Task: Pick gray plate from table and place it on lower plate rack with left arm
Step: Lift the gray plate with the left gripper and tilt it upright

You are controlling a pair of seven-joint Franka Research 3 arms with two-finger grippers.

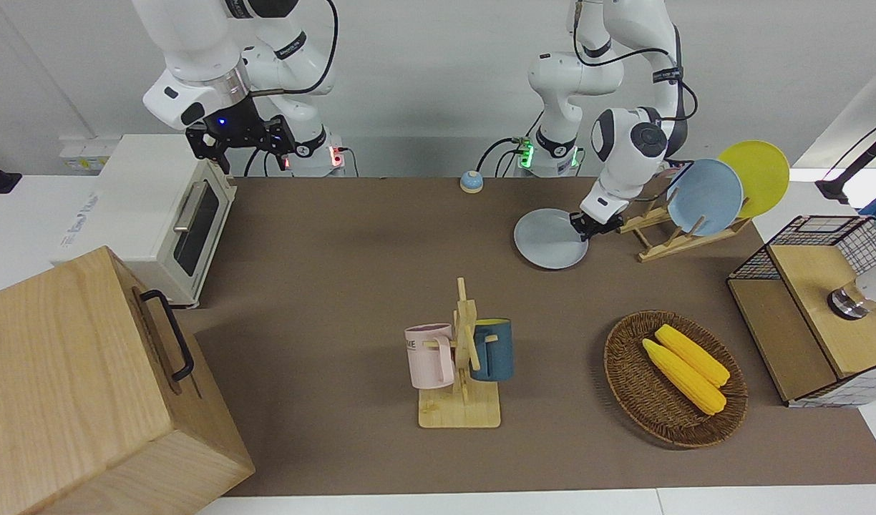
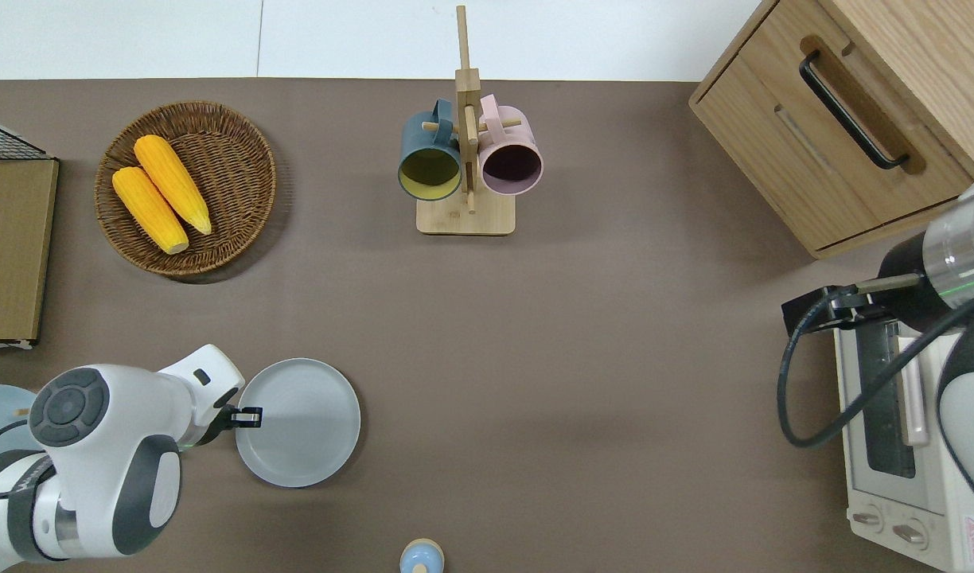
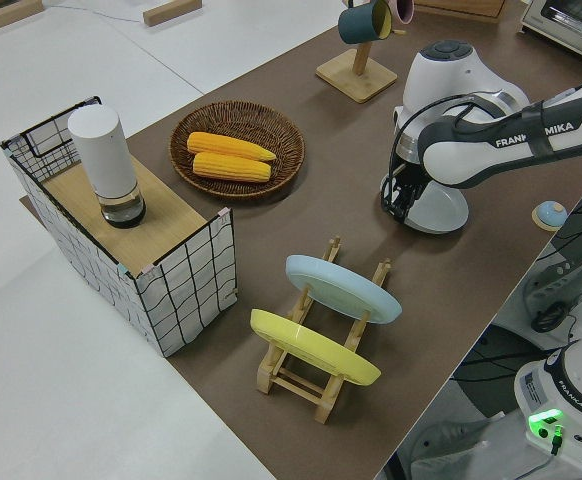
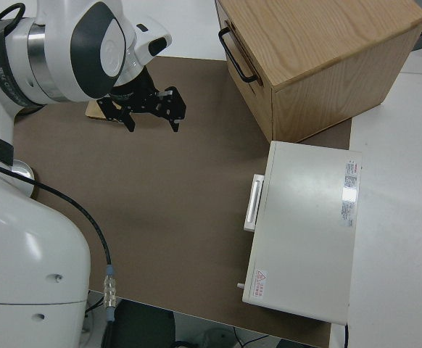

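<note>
1. I see the left tool point(image 2: 248, 416) clamped on the rim of the gray plate point(image 2: 304, 422), at the edge that faces the left arm's end of the worktop point(image 2: 582, 382); the fingers are nearly together, with only the rim between them.
2. In the front view that held edge sits higher than the opposite edge, so the gray plate point(image 1: 550, 238) is tilted, and I cannot tell whether its low edge touches the worktop.
3. The plate is near the robots' edge of the worktop, just beside the lower plate rack point(image 1: 670, 232) and toward the right arm's end from it.
4. The rack carries a sky-blue plate point(image 1: 704, 197) and a yellow plate point(image 1: 756, 175), both leaning in slots; in the left side view the pegs nearest the left tool point(image 3: 399, 197) stand free of any plate.
5. The right tool point(image 1: 241, 146) is parked, and the right side view shows its fingers spread apart with nothing between them.
6. Farther from the robots stands a wooden mug stand point(image 2: 465, 183) with a dark blue mug point(image 2: 430, 163) and a pink mug point(image 2: 511, 159).
7. A wicker basket point(image 2: 240, 151) holds two corn cobs point(image 2: 161, 195).
8. A small blue bell point(image 2: 421, 557) sits at the robots' edge.
</note>
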